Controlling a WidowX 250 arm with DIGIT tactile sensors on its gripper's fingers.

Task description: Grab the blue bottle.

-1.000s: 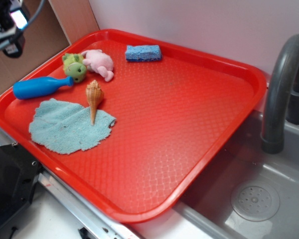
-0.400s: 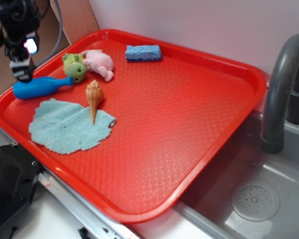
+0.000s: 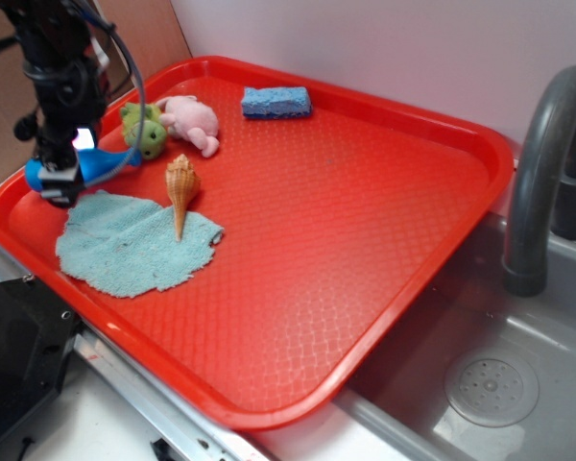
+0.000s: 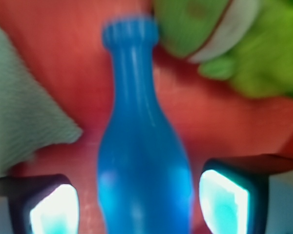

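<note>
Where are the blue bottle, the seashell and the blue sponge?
blue bottle [image 4: 141, 161]: wrist view, on its fat body.
seashell [image 3: 180, 182]: exterior view, on its wide upper whorl.
blue sponge [image 3: 276, 102]: exterior view, on its top face.

Lighting even and bright outside; wrist view soft throughout.

Exterior view sharp, diffuse light, pale sheen on the red tray [image 3: 365, 221], faint shadows only. Wrist view blurred: the blue bottle [image 4: 141, 146] and green plush [image 4: 234, 44] lack crisp edges; the fingertips [image 4: 224, 202] glow washed-out cyan-white at the bottom corners.
</note>
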